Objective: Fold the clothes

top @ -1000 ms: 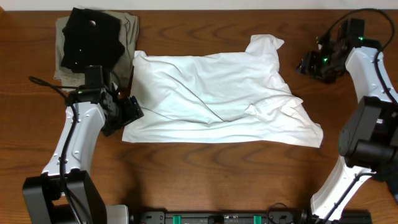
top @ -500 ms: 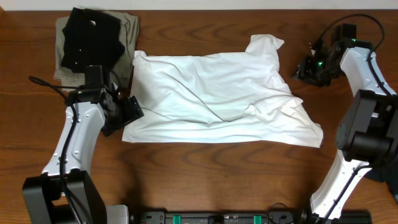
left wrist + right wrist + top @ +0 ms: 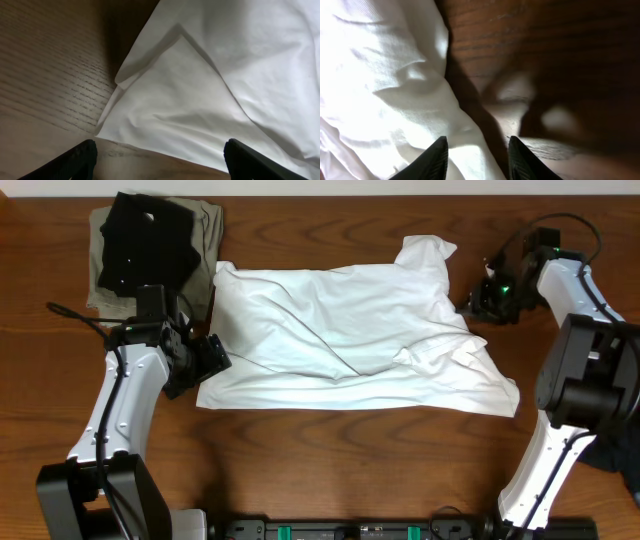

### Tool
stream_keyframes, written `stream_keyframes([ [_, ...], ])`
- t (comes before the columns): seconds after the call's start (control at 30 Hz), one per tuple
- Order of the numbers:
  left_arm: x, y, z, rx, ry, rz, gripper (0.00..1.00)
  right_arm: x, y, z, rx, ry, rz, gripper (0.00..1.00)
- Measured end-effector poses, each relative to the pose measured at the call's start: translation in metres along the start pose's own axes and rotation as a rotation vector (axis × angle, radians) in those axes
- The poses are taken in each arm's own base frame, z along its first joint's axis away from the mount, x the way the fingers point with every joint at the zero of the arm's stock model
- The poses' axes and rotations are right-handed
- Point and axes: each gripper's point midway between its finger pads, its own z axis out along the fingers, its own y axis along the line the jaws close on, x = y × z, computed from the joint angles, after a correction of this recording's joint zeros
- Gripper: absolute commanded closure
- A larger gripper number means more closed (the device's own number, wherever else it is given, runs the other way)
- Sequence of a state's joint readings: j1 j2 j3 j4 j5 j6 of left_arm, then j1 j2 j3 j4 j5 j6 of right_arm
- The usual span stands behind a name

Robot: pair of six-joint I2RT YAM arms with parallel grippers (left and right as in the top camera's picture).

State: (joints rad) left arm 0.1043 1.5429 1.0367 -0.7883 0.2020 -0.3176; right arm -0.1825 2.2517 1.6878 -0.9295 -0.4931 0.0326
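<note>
Plainly, the folding has barely begun: the large wrinkled white soft-fabric T-shirt [image 3: 350,340] lies spread flat mid-table, no fold made. The left pincer [image 3: 217,357] hovers at its left edge, jaws wide apart, holding nothing. The right pincer [image 3: 482,300] sits at its far right edge, jaws apart, not clamped on cloth. A folded black shirt [image 3: 145,240] lies on a folded khaki-olive garment [image 3: 205,225] at the wooden table's [image 3: 330,470] far left corner, seemingly done.

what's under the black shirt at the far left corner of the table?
A folded khaki-olive garment lies under the black shirt; its edges show at the left, below and on the right. Its middle is covered, so anything between the two cannot be seen.
</note>
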Motion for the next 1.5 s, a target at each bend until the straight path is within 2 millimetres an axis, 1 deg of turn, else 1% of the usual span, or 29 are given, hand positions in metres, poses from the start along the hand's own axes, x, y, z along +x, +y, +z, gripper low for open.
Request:
stream_keyframes([
  [0.1, 0.000, 0.000, 0.000, 0.000, 0.000, 0.000, 0.16, 0.004, 0.002, 0.005, -0.006, 0.020, -0.002, 0.66],
  [0.17, 0.000, 0.000, 0.000, 0.000, 0.000, 0.000, 0.16, 0.007, 0.005, 0.008, -0.010, 0.034, -0.011, 0.70],
  [0.2, 0.000, 0.000, 0.000, 0.000, 0.000, 0.000, 0.16, 0.008, 0.006, 0.010, -0.010, 0.040, -0.017, 0.72],
  [0.33, 0.000, 0.000, 0.000, 0.000, 0.000, 0.000, 0.16, 0.011, 0.010, 0.012, -0.015, 0.053, -0.030, 0.89],
  [0.47, 0.000, 0.000, 0.000, 0.000, 0.000, 0.000, 0.16, 0.012, 0.010, 0.012, -0.010, 0.056, -0.028, 0.98],
  [0.7, 0.000, 0.000, 0.000, 0.000, 0.000, 0.000, 0.16, 0.011, 0.000, 0.011, 0.047, 0.054, -0.019, 0.99],
  [0.77, 0.000, 0.000, 0.000, 0.000, 0.000, 0.000, 0.16, 0.011, -0.003, 0.007, 0.077, 0.057, -0.010, 0.99],
  [0.87, 0.000, 0.000, 0.000, 0.000, 0.000, 0.000, 0.16, 0.003, -0.005, -0.004, 0.120, 0.045, -0.005, 0.99],
  [1.03, 0.000, 0.000, 0.000, 0.000, 0.000, 0.000, 0.16, -0.016, 0.000, -0.029, 0.175, -0.004, -0.006, 0.99],
  [1.13, 0.000, 0.000, 0.000, 0.000, 0.000, 0.000, 0.16, -0.022, 0.001, -0.040, 0.202, -0.017, -0.004, 0.99],
  [1.2, 0.000, 0.000, 0.000, 0.000, -0.001, 0.000, 0.16, -0.022, -0.002, -0.044, 0.229, -0.016, 0.001, 0.99],
  [1.43, -0.001, 0.000, 0.000, 0.002, -0.004, 0.001, 0.16, -0.019, -0.017, -0.049, 0.320, -0.010, 0.034, 0.98],
  [1.5, -0.001, 0.000, 0.000, 0.002, -0.004, 0.001, 0.16, -0.018, -0.023, -0.052, 0.363, -0.011, 0.056, 0.95],
])
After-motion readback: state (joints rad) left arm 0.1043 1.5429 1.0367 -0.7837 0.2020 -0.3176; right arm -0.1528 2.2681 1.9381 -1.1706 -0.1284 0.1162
